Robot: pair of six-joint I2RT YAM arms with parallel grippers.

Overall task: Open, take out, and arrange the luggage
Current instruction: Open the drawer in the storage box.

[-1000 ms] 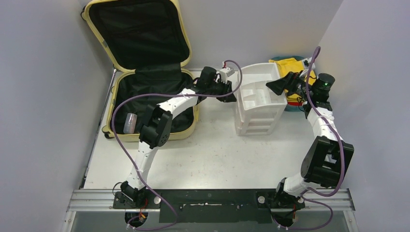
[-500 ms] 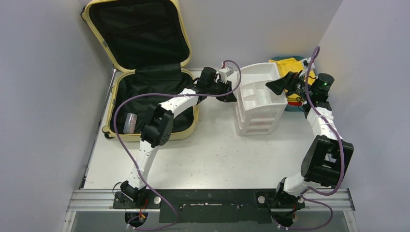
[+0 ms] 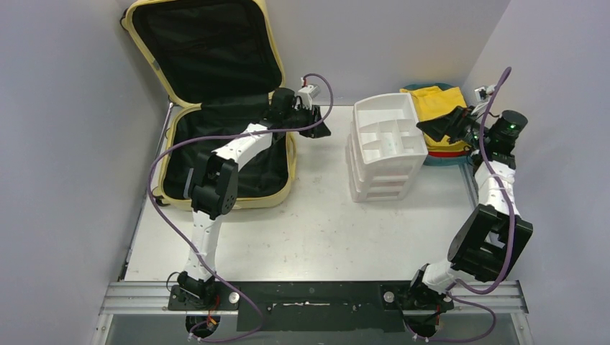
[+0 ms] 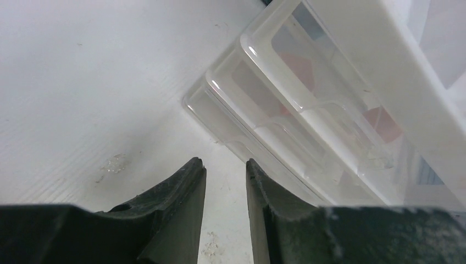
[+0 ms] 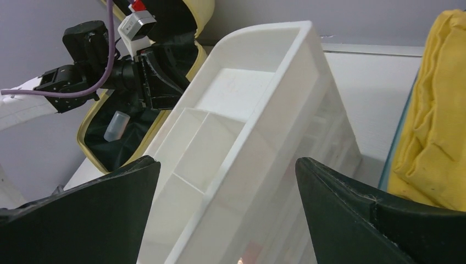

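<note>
Left claw: cracked open just a bit. There's a narrow slit between the two dark fingers with nothing in it, you just see bench through the gap. It's hanging low over the bench, just off the far right corner of the luggage's lower half, pointing across at the drawer organizer but not touching it.

Right claw: spread wide and holding nothing. It sits off the organizer's right side, up over the yellow cloth, aimed left so the organizer fills the space between its fingers in its own camera. Can't see it touching anything.

Drawer organizer: white, standing on the bench between the two claws, with a divided tray on top and see-through drawers stacked under it. From the left wrist camera you can make out reddish stuff through the drawer fronts, too blurry to say what.

Luggage: big pale-yellow hard shell at the far left of the bench, wide open. The lower half lies flat and the lid stands up against the back wall, black lining in both. The left arm stretches over the lower half.

Inside the luggage: a small clear container lying on the lining near the left side.

Yellow cloth: bunched up in a teal tray at the far right corner, just behind and beside the organizer.

Bench: white, a bit scuffed, arm bases bolted along the near edge.
</note>
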